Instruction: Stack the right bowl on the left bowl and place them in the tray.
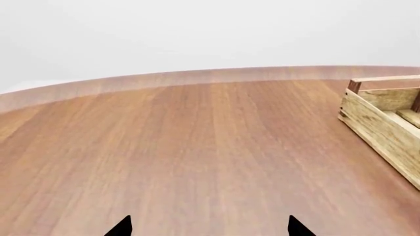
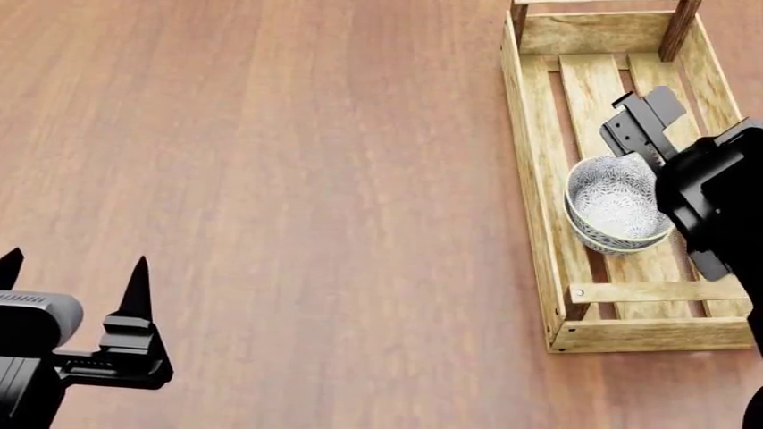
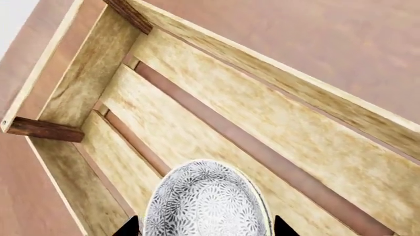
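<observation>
Black right gripper (image 2: pixel 644 121) over tray (image 2: pixel 534 179), fingers spread approx. bowl-width per right wrist view, tips either side of bowl rim; contact w/ rim not determinable. Patterned white bowls (image 2: pixel 614 206) inside tray, on slatted bottom, nearer the end closest to robot, just beyond thin crossbar (image 2: pixel 644 291). Appears as stacked pair in head view (double rim at lower edge), though second bowl not clearly separable. In right wrist view only one patterned interior (image 3: pixel 206 201) visible, sitting on light-wood slats.

Black left gripper (image 2: pixel 71 286) well apart from tray, low over bare wooden table (image 2: pixel 298 179), fingers spread, nothing between them; both tips (image 1: pixel 121 227) seen in left wrist view w/ open table surface between. Tray corner (image 1: pixel 384 115) at edge of that view. Tray long axis runs away from robot, on robot's right side of table.
</observation>
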### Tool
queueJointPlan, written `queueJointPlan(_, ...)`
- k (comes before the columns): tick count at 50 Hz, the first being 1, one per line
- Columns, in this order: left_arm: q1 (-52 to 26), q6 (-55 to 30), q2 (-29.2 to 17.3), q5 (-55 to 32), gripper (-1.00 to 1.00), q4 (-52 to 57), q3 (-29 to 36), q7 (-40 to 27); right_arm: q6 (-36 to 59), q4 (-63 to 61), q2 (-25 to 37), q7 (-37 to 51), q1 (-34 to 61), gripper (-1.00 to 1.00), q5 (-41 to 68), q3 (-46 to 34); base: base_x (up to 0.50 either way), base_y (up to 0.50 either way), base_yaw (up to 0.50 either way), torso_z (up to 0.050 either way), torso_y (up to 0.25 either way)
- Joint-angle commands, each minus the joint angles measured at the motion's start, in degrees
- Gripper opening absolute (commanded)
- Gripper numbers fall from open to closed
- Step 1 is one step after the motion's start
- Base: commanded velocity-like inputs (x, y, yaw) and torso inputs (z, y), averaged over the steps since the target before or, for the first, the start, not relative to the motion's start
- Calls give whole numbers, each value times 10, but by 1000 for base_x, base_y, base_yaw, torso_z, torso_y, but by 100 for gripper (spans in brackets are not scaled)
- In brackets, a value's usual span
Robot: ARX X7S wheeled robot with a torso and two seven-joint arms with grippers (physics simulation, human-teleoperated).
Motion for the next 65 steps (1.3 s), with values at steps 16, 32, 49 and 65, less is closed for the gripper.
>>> queueJointPlan(16, -1, 8, 7, 4, 100, -2, 1, 8, -509, -505, 43, -120, 119, 100, -243, -128, 0, 0, 0, 0, 0)
queueJointPlan(32, 3, 15, 5, 4, 100, 10, 2, 4, -728, -802, 162, 426, 99, 100, -973, -155, 0, 0, 0, 0, 0)
queueJointPlan(49, 18, 30, 1, 8, 100, 26, 4, 1, -664, -867, 203, 669, -18, 100, -1329, -119, 0, 0, 0, 0, 0)
queueJointPlan(65, 22, 44, 3, 15, 100, 12, 14, 3, -618, -885, 232, 660, -76, 100, -1368, -56, 0, 0, 0, 0, 0)
